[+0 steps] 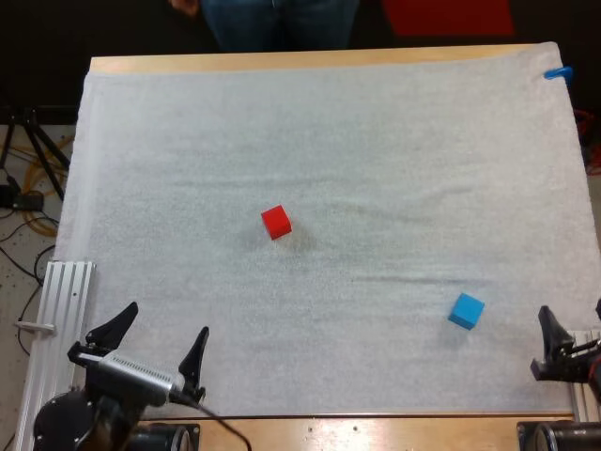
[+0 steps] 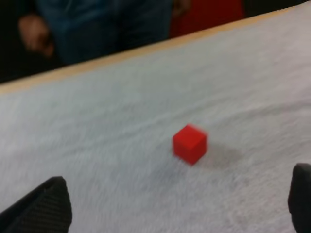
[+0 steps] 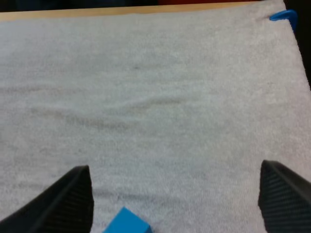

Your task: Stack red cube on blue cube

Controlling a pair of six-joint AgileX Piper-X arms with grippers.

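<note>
Nothing of the stack is built yet. The red cube (image 1: pixel 276 223) sits alone near the middle of the white mat (image 1: pixel 376 141), and the blue cube (image 1: pixel 466 311) lies well apart from it, toward the near right. Both rest flat on the mat and neither is held.

The left gripper (image 1: pixel 164 322) hovers at the near left with its fingers spread wide and nothing between them. It faces the red cube from a distance. The right gripper (image 1: pixel 573 319) is likewise spread and empty, with the blue cube just ahead of it. Reach, grasp, carry and placement all remain.

In the high view, the frame edge cuts off part of the right gripper. A person (image 1: pixel 277 23) stands beyond the far side of the table. In the left wrist view, what is probably a hand (image 2: pixel 36 34) is too soft to be sure of.
</note>
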